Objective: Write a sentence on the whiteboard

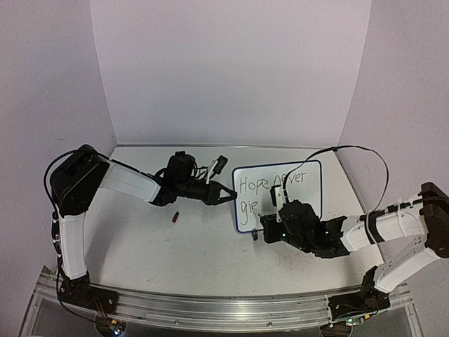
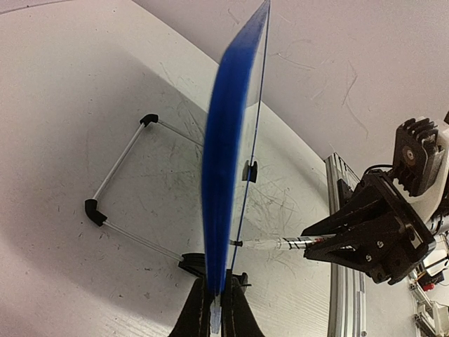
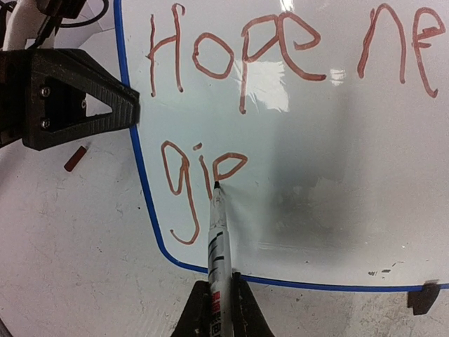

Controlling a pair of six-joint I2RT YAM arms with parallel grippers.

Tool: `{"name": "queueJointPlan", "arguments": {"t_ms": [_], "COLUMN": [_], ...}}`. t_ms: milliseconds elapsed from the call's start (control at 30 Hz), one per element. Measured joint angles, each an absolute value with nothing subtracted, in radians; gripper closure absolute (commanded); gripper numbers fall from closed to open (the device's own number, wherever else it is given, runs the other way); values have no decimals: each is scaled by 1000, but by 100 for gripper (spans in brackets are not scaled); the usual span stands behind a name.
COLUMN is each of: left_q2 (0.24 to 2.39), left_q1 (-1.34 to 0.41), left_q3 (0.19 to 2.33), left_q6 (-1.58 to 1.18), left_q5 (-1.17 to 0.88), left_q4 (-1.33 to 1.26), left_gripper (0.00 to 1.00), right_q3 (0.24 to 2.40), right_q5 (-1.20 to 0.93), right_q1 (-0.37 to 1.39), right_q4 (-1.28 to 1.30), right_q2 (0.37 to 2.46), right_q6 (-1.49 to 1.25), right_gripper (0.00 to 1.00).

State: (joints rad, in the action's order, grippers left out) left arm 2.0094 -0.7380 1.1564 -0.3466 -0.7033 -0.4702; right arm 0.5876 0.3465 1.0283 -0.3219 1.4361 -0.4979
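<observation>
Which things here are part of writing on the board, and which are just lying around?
In the job: whiteboard, edge clamped by the left gripper; the sentence, second line just begun; marker in the right gripper, tip on the board.
Lying about: small reddish piece on the table, left of the board.

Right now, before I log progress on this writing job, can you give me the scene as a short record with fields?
whiteboard: upright on its wire stand, blue frame
writing: top line "Hope never"; second line "gi" plus a started letter
left hand: shut on the whiteboard's side edge
right hand: shut on the marker
marker tip: on the whiteboard at the started letter
loose item: small reddish piece on the table, left of the whiteboard
status: sentence unfinished
</observation>
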Motion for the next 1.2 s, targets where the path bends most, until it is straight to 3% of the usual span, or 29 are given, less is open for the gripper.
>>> {"name": "queueJointPlan", "arguments": {"t_ms": [1200], "left_q2": [2009], "left_q1": [-738], "left_q3": [1156], "left_q6": [-344], "left_q5": [-705], "left_q4": [-470], "left_gripper": [100], "right_q3": [576], "right_q5": [349], "right_q1": [984], "right_q4": [-288], "right_q2": [1341], "right_q6": [-435], "right_gripper": [100]}}
